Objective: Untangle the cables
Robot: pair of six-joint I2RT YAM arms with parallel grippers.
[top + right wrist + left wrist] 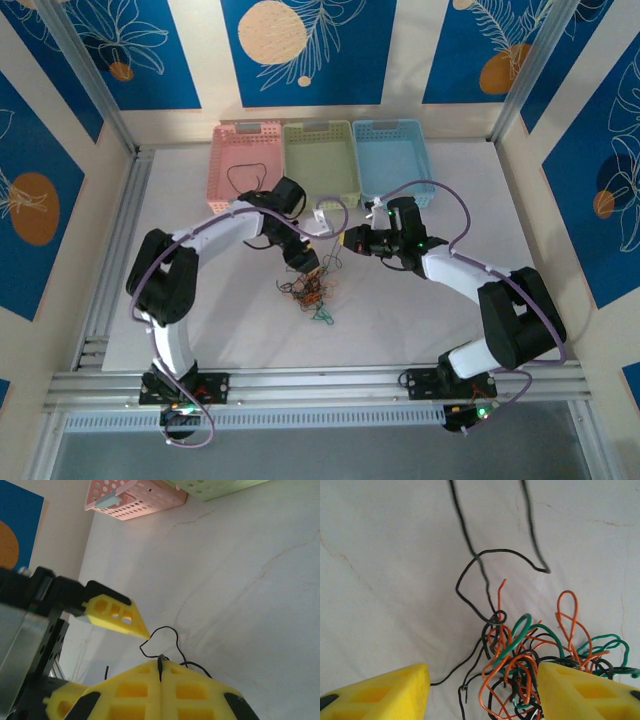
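Cables [305, 292] [530, 655]: thin black, green and orange wires, knotted in a small clump on the white table [450, 300], centre front. Left gripper [303, 262] [481, 667]: pointing down over the clump, fingers parted, gripping nothing. Right gripper [350, 240] [161, 667]: just beside it, closed on a black strand [165, 632].

Three baskets: one pink [245, 127], one green [318, 127], one blue [390, 126]. Two arms, a left arm [215, 238] and a right arm [470, 275], carry one gripper each: the left gripper [305, 262] and the right gripper [350, 240]. The cables [308, 292] form one tangle in three colours, black, green and orange (strands per colour cannot be counted). One thin black loop [245, 178] shows inside the pink basket.
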